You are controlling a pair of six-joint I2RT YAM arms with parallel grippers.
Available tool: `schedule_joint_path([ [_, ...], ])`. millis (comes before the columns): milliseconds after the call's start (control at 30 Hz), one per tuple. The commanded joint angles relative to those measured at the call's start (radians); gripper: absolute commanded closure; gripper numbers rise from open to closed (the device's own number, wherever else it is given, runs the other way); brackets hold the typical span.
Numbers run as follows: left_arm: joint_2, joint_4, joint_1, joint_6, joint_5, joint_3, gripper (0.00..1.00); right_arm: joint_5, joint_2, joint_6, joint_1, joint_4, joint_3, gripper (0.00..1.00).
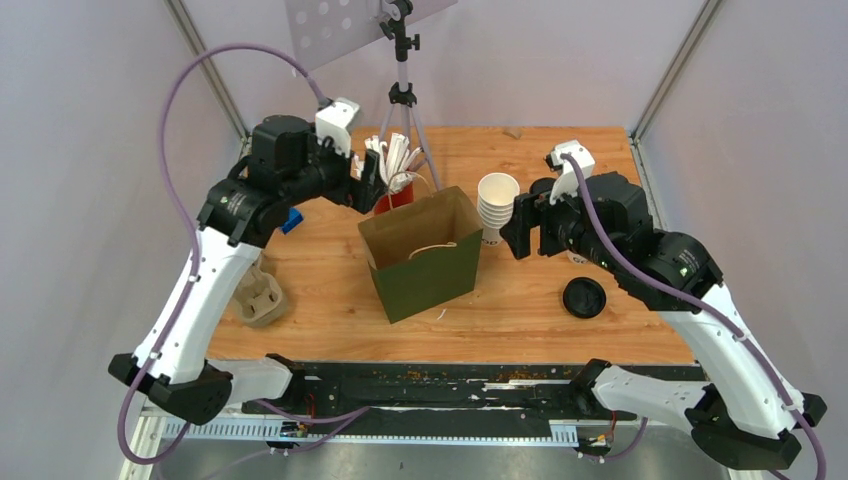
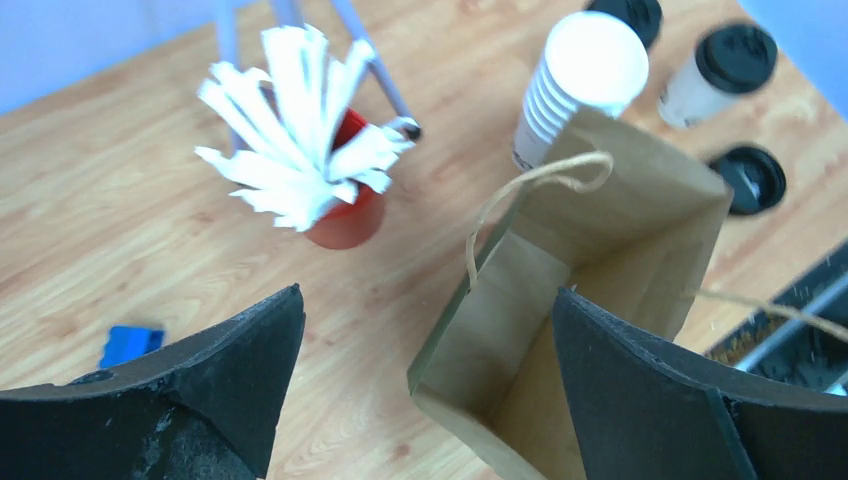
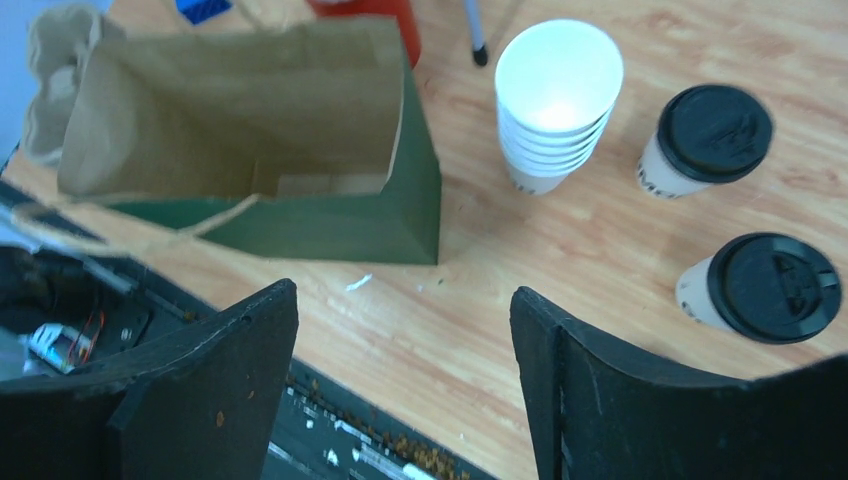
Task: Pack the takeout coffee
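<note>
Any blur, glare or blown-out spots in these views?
Top external: sharp, evenly lit, no hard shadows. Left wrist: slightly soft, the white straws smeared. Right wrist: mostly sharp, but the stack of white cups glares inside its top cup.

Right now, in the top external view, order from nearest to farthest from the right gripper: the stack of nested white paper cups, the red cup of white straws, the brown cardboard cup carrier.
1. Stack of nested white paper cups, beside the right gripper.
2. Red cup of white straws, farther left.
3. Brown cardboard cup carrier, far left.
</note>
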Motion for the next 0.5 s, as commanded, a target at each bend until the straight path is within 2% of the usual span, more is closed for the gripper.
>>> schedule_joint_path([
  [0,-0.030,-0.098,-0.002,-0.090,-0.213,0.138,0.00,-0.134,-0.051,-0.017,0.004,-0.044,0.000,0.21],
  [133,-0.005,-0.224,0.001,-0.193,-0.454,0.210,0.00,-0.121,-0.047,-0.030,0.004,-0.098,0.039,0.15],
  [200,0.005,-0.299,0.036,-0.263,-0.555,0.215,0.00,-0.120,-0.043,-0.032,0.002,-0.101,0.045,0.14],
  [300,0.020,-0.394,0.168,-0.332,-0.584,0.175,0.00,-0.137,-0.016,-0.024,0.004,-0.121,0.083,0.14],
  [467,-0.033,-0.398,0.275,-0.385,-0.661,0.006,0.02,-0.176,-0.006,0.014,0.003,-0.096,0.103,0.16],
])
